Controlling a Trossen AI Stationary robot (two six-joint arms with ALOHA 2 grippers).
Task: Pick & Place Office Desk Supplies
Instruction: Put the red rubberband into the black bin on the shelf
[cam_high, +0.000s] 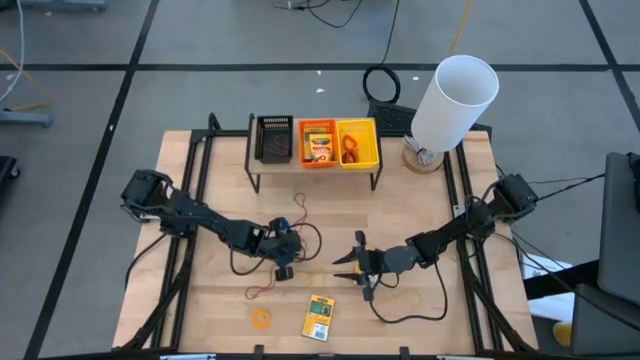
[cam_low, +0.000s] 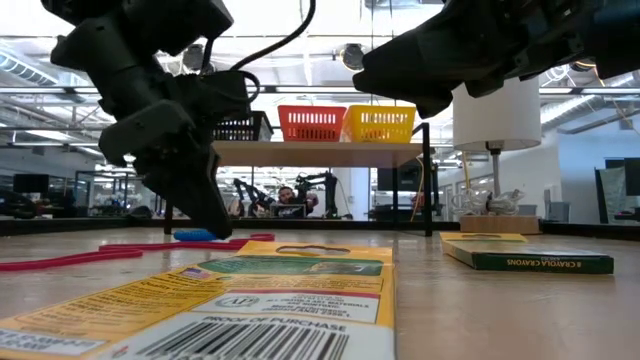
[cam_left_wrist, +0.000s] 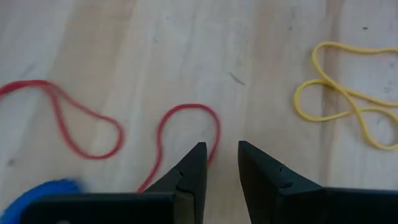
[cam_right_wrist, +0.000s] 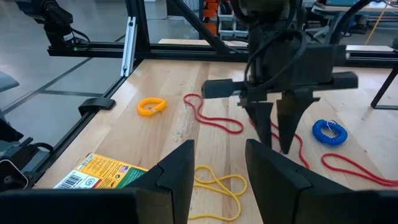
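Left end effector (cam_left_wrist: 219, 163): pointed down at the table near the middle of the front half; fingers parted by a narrow gap, nothing between them.
Left fingertips (cam_left_wrist: 198, 152): just above the wood, one tip beside a bend of the red rubber band (cam_left_wrist: 186, 124).
Red rubber band: lay loose on the table in curving loops, running away from the left end effector.
Blue rubber band (cam_right_wrist: 329, 131): lay coiled on the table just beside the left end effector.
Yellow rubber band (cam_left_wrist: 342, 102): lay flat in a figure-eight on the table beneath the right end effector.
Right end effector (cam_right_wrist: 219, 163): held above the table right of centre, facing the left end effector; fingers partly open, empty.
Yellow pack (cam_high: 319, 317): lay flat, label up, near the front edge of the table, in front of both end effectors.
Orange rubber band (cam_high: 261, 318): lay coiled near the front edge, left of the yellow pack.
Bins (cam_high: 317, 142): black, orange and yellow, stood on a rack at the back edge.
White cylinder (cam_high: 453, 101): stood at the back right corner.
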